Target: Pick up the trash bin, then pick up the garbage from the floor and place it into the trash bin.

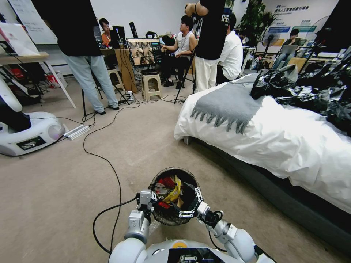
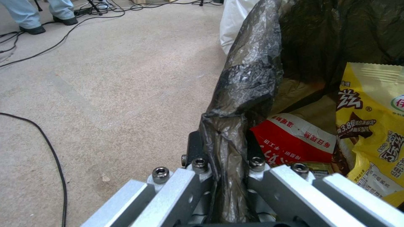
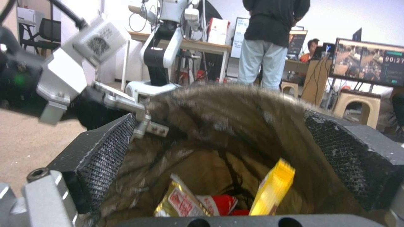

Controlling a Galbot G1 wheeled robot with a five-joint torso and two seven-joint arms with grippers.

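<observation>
- We see the trash bin (image 1: pixel 172 197) just before the robot's chest, beside the bed (image 1: pixel 278 142).
- The left tool (image 2: pixel 229 176) is clenched on the bin's bag-lined rim.
- The right tool (image 3: pixel 227 151) stands released over the bin's mouth.
- Garbage (image 1: pixel 172 190), red and yellow wrappers, lies inside the bin.

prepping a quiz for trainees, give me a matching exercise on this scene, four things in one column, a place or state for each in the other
Column one:
1. left gripper
2. right gripper
3. yellow snack packet
4. grey fringed blanket

Column two:
A. draped across the white bed
B. open above the bin's mouth
C. lying inside the trash bin
D. shut on the bin's lined rim

Pairs: 1-D, 2-B, 3-C, 4-A
</observation>
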